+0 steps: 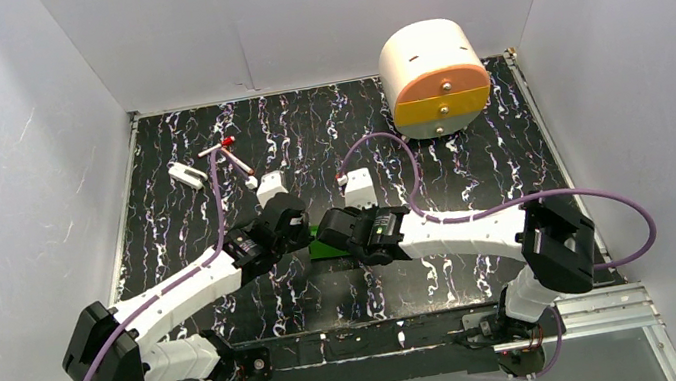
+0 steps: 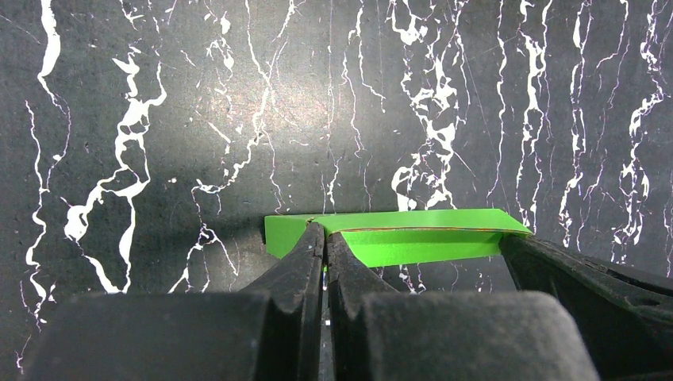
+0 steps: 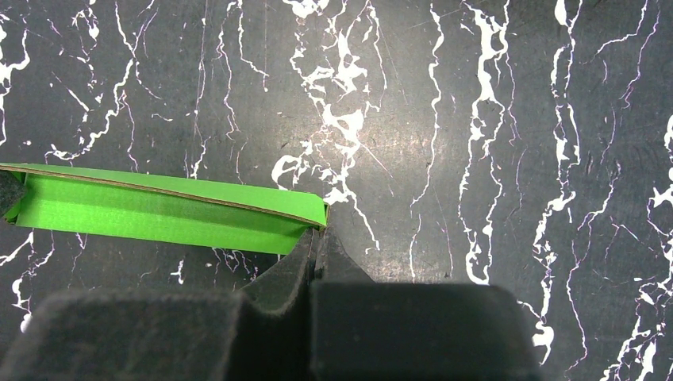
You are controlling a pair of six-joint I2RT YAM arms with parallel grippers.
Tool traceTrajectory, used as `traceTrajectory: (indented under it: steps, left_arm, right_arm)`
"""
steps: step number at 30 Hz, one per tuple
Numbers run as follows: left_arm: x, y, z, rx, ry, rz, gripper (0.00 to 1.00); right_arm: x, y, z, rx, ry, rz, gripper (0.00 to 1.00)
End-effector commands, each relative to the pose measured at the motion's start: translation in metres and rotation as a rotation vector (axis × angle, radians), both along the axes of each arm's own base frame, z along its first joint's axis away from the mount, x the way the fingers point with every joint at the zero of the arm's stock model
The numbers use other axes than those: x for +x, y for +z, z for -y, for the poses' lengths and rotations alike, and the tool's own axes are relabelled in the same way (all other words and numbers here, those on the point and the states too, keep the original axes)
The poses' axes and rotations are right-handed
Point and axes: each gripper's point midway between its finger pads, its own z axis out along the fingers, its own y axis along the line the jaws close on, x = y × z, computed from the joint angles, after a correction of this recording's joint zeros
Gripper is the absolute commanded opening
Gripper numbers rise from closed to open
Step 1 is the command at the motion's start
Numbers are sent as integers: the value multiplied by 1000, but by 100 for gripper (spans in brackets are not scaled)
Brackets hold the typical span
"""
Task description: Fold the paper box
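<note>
Pinching paper box at opposite ends: left jaws, right jaws both clamped on card.

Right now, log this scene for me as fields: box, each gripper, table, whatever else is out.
paper box: bright green, flat, spanning between the two grippers
left gripper: shut, pinching the box near its left end
right gripper: shut, pinching the box's right corner
box lifted or resting: lifted
table: black with white veins
drawer unit: cream and orange, far right corner, apart from the box
small white parts: far left
</note>
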Motion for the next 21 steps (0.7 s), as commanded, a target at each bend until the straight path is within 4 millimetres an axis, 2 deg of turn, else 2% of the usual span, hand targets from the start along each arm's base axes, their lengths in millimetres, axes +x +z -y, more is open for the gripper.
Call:
traceTrajectory:
  steps: [1,12,18,21]
  left_arm:
    - [3,29,30,-153,-39,28,0]
    - [-2,33,37,-260,-15,13,0]
    - [3,29,30,-195,-14,35,0]
    - [6,23,18,-102,-17,63,0]
  right_arm:
    - [-15,-14,-15,28,36,-74,0]
    - [-17,-18,-16,25,43,-83,0]
    - [-17,-17,-15,26,43,-79,0]
    - [-17,-16,-14,27,43,-76,0]
